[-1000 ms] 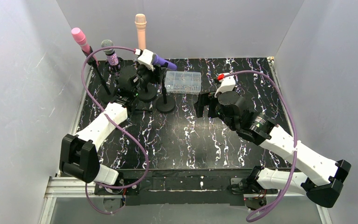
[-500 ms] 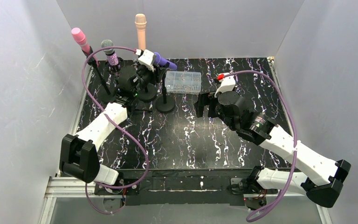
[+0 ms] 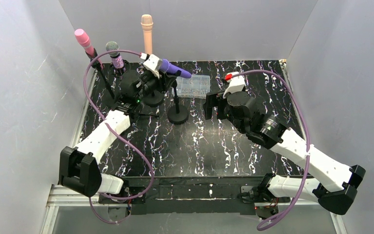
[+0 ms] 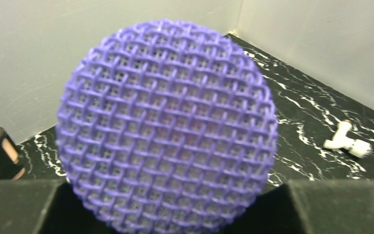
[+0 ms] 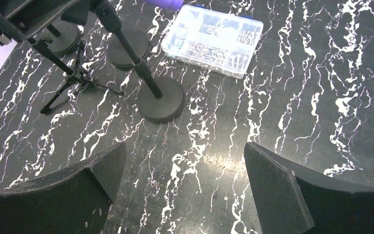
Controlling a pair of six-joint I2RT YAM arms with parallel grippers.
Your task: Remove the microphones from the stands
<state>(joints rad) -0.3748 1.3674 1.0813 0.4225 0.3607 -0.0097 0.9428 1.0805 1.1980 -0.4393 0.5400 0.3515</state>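
The left gripper (image 3: 158,69) is closed to a narrow gap on the purple microphone (image 3: 180,72), taking it close to its mesh head. In the left wrist view this head fills nearly the whole picture, between the two dark fingers (image 4: 19,207). The microphone lies almost level in the air near the far edge of the worktop (image 3: 214,146), left of the middle and right above the pole of its stand (image 3: 177,100). So the grasp looks done, but in my judgement pulling the microphone out and carrying it clear is not yet done. The right gripper (image 5: 175,195) hangs wide open and holds nothing, over the middle of the worktop. The clip of the stand is hidden by the left gripper, so I cannot tell whether the microphone sits in it or is already free. The place where the fingers touch the microphone is cut off as well
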